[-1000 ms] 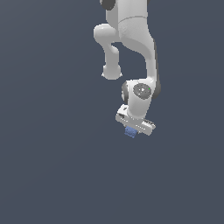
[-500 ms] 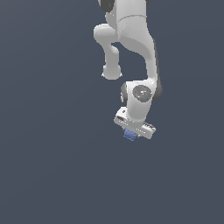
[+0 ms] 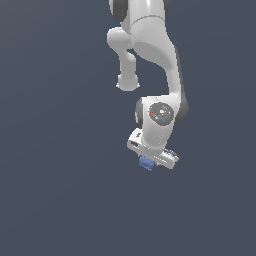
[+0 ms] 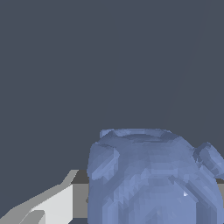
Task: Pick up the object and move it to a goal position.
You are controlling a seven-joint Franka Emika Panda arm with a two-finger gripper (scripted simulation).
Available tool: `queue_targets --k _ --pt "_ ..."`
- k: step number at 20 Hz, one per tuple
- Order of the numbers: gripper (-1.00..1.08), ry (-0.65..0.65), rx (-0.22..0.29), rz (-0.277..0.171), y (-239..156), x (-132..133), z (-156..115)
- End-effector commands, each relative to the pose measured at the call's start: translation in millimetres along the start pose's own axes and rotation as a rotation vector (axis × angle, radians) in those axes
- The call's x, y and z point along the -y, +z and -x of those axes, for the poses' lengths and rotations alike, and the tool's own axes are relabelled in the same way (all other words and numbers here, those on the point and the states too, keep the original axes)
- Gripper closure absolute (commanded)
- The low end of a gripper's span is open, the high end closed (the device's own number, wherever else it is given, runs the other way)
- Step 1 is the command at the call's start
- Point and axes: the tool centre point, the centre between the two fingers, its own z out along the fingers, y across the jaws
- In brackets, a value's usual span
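- Blue block [image 3: 146, 162] sits at the tip of the white gripper [image 3: 148, 161], tucked under the gripper body, toward its end on the exterior view's left.
- Wrist view: block [image 4: 151, 177] fills the near field; a pale finger [image 4: 48, 203] lies just beside it. Fingers appear clamped on the block; the contact itself is hidden.
- Panda arm [image 3: 155, 65] reaches down from the top of the exterior view.
- Open room on all sides of gripper and block.
- Background uniform dark grey-blue; no surface edge discernible.
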Motion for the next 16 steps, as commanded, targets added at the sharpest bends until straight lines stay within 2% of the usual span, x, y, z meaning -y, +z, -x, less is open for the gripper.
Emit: queue_targets --k 1,8,16 --pt "1.08 0.000 0.000 0.000 -6.3 3.4 -14.5" --pt "1.08 0.000 0.000 0.000 -19.9 11.8 -48.6" --pt "1.08 0.000 0.000 0.001 -28.1 17.4 -70.1"
